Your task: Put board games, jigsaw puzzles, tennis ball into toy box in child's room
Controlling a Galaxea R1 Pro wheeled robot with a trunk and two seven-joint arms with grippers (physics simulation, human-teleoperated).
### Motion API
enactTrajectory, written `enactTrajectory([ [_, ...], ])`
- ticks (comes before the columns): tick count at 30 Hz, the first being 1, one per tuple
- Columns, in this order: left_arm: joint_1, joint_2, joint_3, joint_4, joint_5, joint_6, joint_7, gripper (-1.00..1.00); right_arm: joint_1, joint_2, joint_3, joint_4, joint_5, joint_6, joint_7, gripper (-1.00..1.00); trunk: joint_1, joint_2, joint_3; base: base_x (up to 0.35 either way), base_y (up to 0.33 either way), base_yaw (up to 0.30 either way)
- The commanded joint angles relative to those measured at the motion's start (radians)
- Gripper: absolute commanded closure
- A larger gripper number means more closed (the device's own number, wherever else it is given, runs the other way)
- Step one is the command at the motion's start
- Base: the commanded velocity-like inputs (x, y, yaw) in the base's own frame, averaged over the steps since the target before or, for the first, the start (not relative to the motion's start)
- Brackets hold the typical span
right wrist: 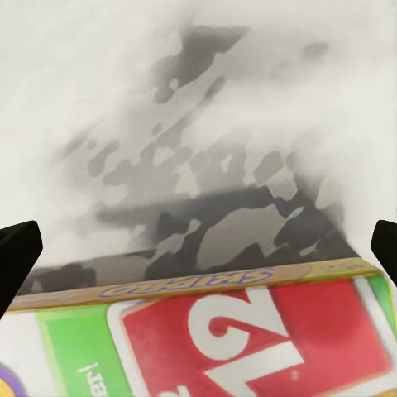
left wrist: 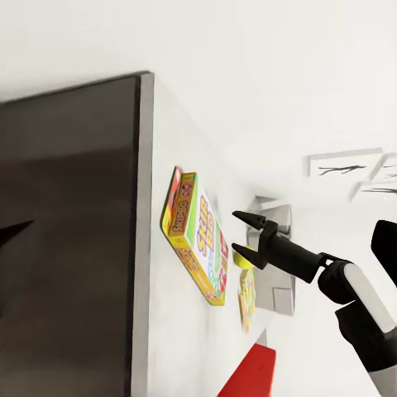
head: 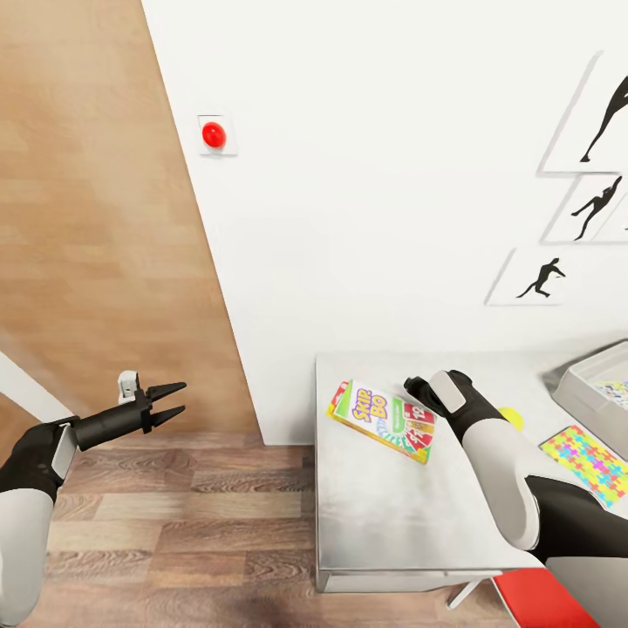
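The Skip-Bo board game (head: 381, 420) lies flat on the grey table (head: 384, 515) near its back left corner. My right gripper (left wrist: 241, 235) hovers open just above the box's far end, jaws spread wide; in the right wrist view its fingertips (right wrist: 16, 258) flank the box (right wrist: 248, 343) below. The yellow tennis ball (head: 515, 419) peeks out behind my right forearm. A colourful jigsaw puzzle (head: 586, 462) lies at the right. The grey toy box (head: 586, 388) stands at the back right, holding something. My left gripper (head: 179, 397) hangs open and empty over the floor, left of the table.
A white wall runs behind the table, with a red button (head: 214, 134) and framed silhouettes (head: 541, 279). A red chair seat (head: 541, 600) sits at the table's front right. Wooden floor (head: 174, 523) spreads to the left.
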Motion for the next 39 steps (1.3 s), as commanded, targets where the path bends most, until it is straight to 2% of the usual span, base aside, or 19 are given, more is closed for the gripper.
enactTrajectory([
  [1,-0.001,0.000,0.001,0.000,0.000,0.010,-0.003,-1.00,-0.001,0.000,0.000,-0.002,-0.010,0.003,-0.007,-1.00,0.001,-0.002,-0.002,-0.004,0.000,0.000],
  [39,-0.001,0.000,0.001,0.000,0.000,0.010,-0.003,-1.00,-0.001,0.000,-0.002,-0.002,-0.007,0.003,-0.007,-1.00,0.001,-0.002,-0.007,-0.005,0.007,0.000],
])
